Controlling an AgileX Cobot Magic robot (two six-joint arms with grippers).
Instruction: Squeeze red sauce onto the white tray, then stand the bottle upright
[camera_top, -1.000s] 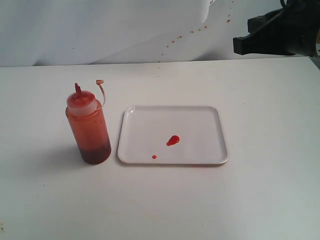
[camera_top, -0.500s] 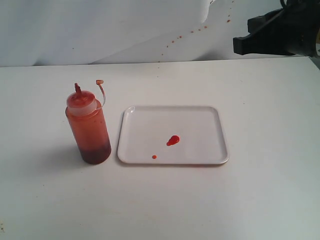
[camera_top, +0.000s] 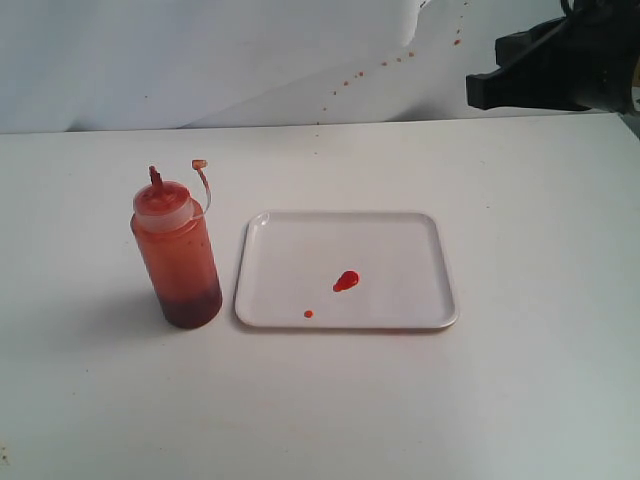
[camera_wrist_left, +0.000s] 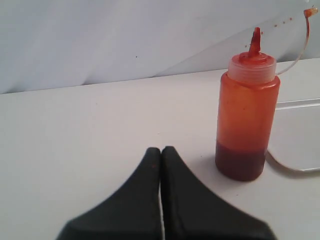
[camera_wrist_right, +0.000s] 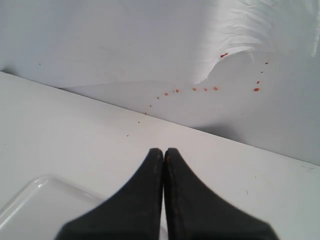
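Both steps looked basically done to me: sauce (camera_top: 346, 281) sat on the tray (camera_top: 300, 245) as a small glossy blob near the middle, with a tinier dot (camera_top: 308, 314) closer to the front rim. The bottle (camera_top: 178, 262) stood upright on the table (camera_top: 320, 410) just beside the tray, on its left in the exterior view, not touching it as far as I could tell. Nozzle (camera_top: 155, 177) pointed up, with the little tethered cap (camera_top: 200, 164) off and sticking out to the side. Left hand (camera_wrist_left: 161, 150) was pressed together with nothing in it, low over the table, near the bottle but clear of it. Right hand (camera_wrist_right: 163, 151) was closed tight the same way and empty, up toward the back of the table beyond a far corner of the tray. So my read: this was wrap-up, not a squeeze or a set-down. Next move wouldn't call for much, just backing the arms away without clipping the bottle. It looked mostly empty, so probably light and easy to knock over.
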